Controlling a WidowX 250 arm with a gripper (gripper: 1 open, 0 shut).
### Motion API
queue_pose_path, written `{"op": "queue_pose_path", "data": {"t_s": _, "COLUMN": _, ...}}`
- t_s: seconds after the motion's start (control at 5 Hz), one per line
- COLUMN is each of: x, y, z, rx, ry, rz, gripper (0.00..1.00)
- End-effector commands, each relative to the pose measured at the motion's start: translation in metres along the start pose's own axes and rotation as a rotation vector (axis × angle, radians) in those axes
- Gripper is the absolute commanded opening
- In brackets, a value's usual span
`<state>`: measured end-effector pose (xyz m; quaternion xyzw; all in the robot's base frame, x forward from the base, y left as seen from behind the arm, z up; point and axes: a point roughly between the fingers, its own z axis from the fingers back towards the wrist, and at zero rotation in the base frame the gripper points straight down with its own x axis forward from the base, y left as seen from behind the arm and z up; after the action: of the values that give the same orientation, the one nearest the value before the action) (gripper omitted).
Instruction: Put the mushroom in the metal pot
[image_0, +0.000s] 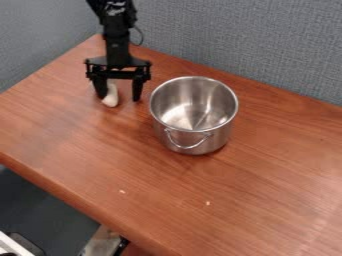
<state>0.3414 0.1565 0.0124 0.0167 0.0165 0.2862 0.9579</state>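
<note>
Gripper (118, 82) jaws spread wide straddle the mushroom (108, 98) on the counter (160, 190) just left of the metal pot (194, 113) (empty), and an off-centre close could squirt the rounded toy sideways.

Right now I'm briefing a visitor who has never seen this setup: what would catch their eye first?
The shiny metal pot stands out, sitting empty near the middle of the wooden table. To its left, the black gripper points down at the table's far left corner, jaws open astride the small mushroom lying there.
</note>
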Motion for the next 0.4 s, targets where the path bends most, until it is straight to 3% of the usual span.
{"op": "queue_pose_path", "data": {"t_s": 0.0, "x": 0.007, "y": 0.003, "z": 0.008, "rx": 0.037, "ry": -0.029, "rz": -0.038, "gripper": 0.0}}
{"op": "queue_pose_path", "data": {"t_s": 0.2, "x": 0.011, "y": 0.005, "z": 0.021, "rx": 0.057, "ry": -0.046, "rz": -0.094, "gripper": 0.0}}
